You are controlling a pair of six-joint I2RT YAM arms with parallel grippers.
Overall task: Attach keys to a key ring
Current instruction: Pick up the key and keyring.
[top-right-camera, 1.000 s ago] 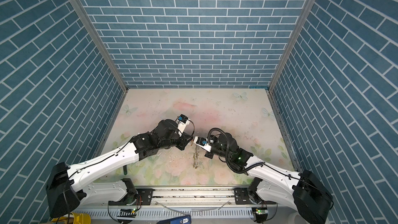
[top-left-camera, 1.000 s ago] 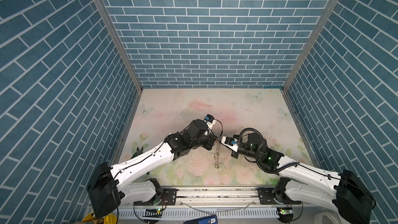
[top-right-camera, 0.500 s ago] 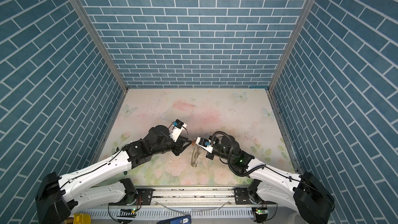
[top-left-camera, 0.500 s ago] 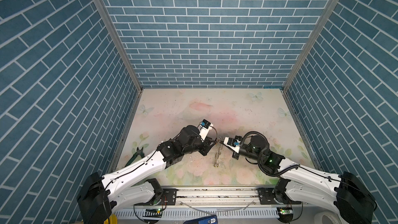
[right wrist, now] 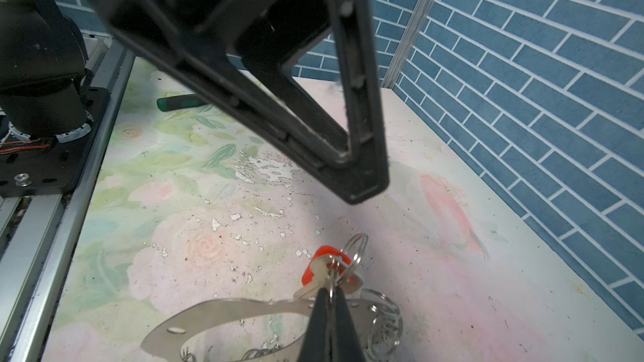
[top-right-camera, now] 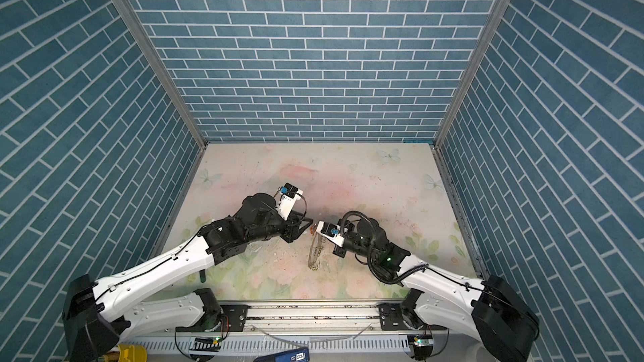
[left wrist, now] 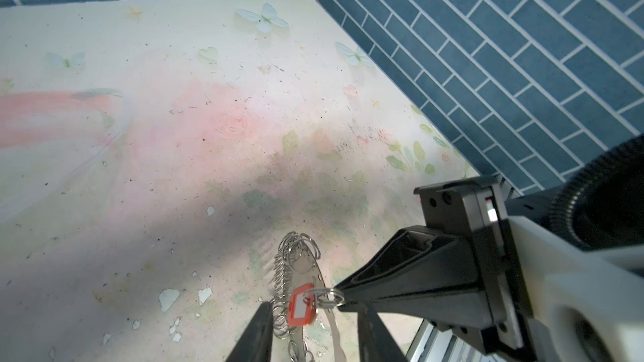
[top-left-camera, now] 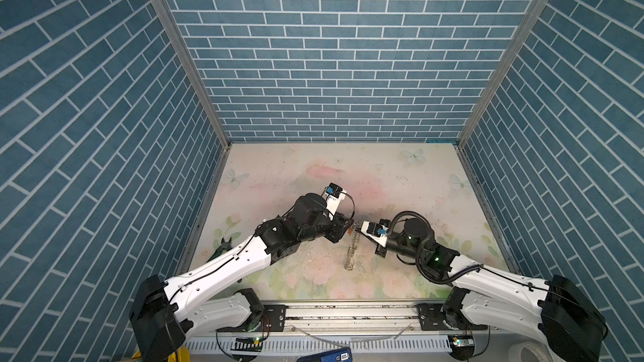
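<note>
In both top views the key ring (top-left-camera: pixel 349 250), a flat silvery metal hoop fringed with many small silver split rings, hangs edge-on under the right claw (top-left-camera: pixel 359 230), low over the flowered table (top-left-camera: pixel 348 175) near its front middle. The left claw (top-left-camera: pixel 351 226) stands tip to tip with the right one. In the left wrist view the left claw (left wrist: pixel 313 311) is apart. The small orange-red plastic key tag (left wrist: pixel 301 306) with a white label window hangs between its two fingers, and I see no contact with them. The right claw (left wrist: pixel 339 299) comes in from the side and meets the tag's tiny metal loop. In the right wrist view the right claw (right wrist: pixel 330 299) is pressed together on the key ring (right wrist: pixel 226 311), at the place where the tag's loop sits. Whether the loop is pinched too, I cannot tell. What looks like a small silver metal key (right wrist: pixel 315 283) lies against the tag (right wrist: pixel 327 251). I judge the hoop to be light, stiff and slippery, and it can swing easily, so the bare band away from the fringe is the best place to hold it. The tag is very light, and its flat plastic faces give a better hold than the small springy loop.
</note>
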